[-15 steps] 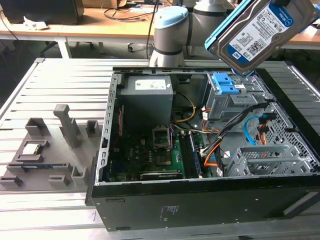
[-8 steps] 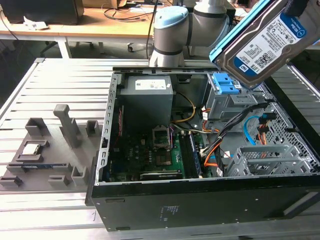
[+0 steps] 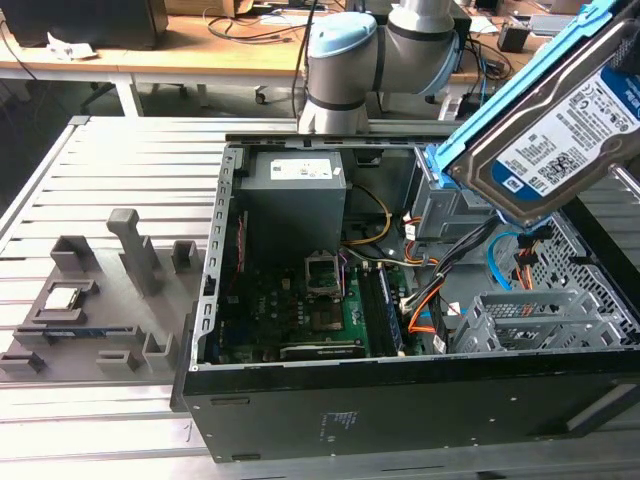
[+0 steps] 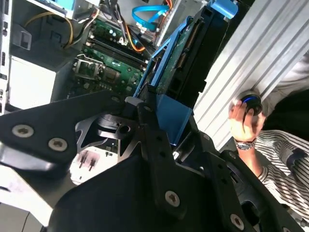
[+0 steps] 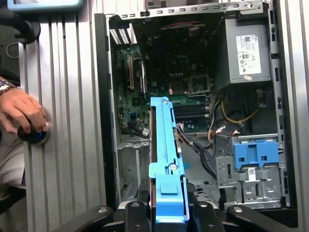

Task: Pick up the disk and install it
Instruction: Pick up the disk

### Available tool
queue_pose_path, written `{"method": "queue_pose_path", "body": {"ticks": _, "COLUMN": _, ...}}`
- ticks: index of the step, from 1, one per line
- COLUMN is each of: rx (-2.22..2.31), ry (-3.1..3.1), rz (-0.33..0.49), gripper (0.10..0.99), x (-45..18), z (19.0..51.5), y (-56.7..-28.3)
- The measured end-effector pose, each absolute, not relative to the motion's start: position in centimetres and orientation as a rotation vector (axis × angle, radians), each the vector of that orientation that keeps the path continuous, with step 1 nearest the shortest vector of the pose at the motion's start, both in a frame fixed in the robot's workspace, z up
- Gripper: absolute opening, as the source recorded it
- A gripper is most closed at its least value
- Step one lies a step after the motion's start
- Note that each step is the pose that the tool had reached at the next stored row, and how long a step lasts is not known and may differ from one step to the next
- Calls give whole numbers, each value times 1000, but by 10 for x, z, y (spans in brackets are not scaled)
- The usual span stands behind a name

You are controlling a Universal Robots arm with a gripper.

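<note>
Scanning the exterior view from its left, I saw a grey moulded fixture (image 3: 95,310) lying on the ribbed aluminium table (image 3: 130,160), then an open black computer case (image 3: 400,410) on its side with the green motherboard (image 3: 320,305) exposed. At that view's right the disk (image 3: 560,130), a flat silver hard drive with a white-and-blue label in a bright blue plastic frame, hung tilted in the air. In the first wrist view the gripper (image 5: 169,215) had its black fingers (image 5: 203,217) closed on the frame's two sides, holding it edge-on over the case.
</note>
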State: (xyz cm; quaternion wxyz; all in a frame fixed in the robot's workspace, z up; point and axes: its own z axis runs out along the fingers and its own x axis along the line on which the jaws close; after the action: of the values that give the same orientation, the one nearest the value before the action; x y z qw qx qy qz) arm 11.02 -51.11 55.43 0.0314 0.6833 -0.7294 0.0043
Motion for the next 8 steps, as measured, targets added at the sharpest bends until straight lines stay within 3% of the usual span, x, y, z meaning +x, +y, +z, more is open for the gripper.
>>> {"method": "queue_pose_path", "body": {"ticks": 8, "rx": 2100, "ry": -2241, "rz": 3, "gripper": 369, "x": 158, "z": 543, "y": -524}}
